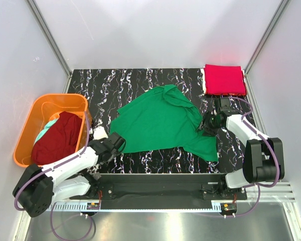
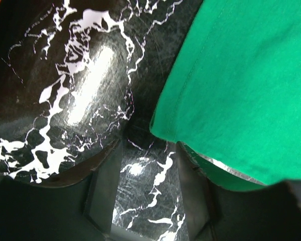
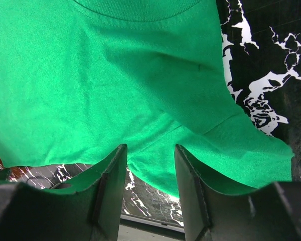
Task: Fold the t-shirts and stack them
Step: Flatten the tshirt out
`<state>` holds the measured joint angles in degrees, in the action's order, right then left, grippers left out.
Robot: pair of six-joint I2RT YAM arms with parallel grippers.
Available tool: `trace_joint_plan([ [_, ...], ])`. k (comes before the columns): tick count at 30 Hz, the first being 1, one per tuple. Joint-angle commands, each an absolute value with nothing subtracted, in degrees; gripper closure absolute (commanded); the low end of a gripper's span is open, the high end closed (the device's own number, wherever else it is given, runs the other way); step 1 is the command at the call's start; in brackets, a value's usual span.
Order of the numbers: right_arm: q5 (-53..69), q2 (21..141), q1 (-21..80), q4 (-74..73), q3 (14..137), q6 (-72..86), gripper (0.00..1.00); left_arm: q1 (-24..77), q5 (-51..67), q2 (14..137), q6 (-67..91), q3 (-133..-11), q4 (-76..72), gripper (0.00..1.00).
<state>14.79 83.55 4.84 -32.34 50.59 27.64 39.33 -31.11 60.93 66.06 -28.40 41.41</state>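
The black marbled surface [image 1: 140,83] carries most of the work left to do. The green tee [image 1: 160,123] lies at its centre, spread out, rumpled and unfolded, collar toward 12 o'clock and one sleeve trailing toward 4 o'clock. The orange basket [image 1: 25,125] sits just off the surface at 9 o'clock. It holds the maroon tee [image 1: 57,140] in a loose heap. The red tee [image 1: 224,79] rests at 1 o'clock in the far corner, folded into a neat square, and looks to be the only finished piece and the start of the stack. A strip of the teal garment [image 1: 50,124] shows under the maroon one, toward 11 o'clock. The left pincer [image 2: 149,145] hovers low at the green tee's 7 o'clock corner, its jaws apart with bare surface between them, holding nothing, and the hem lies just beside one finger. The right pincer [image 3: 149,148] stands at the tee's 3 o'clock edge, jaws apart, with flat cloth showing in the gap rather than pinched. By my reckoning, one tee is done, the green is barely begun, and the basket's contents are untouched.
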Motion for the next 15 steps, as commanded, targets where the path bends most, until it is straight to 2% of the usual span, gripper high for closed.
trace_joint_plan([
  [1,16.6,82.9,5.2,-31.0,50.5,26.3,0.51,39.5,-35.5,61.6,66.4,-28.7,38.5,0.49],
  [15,17.1,83.7,5.2,-30.0,49.5,26.6,0.52,38.8,-35.4,65.1,65.4,-28.5,34.7,0.52],
])
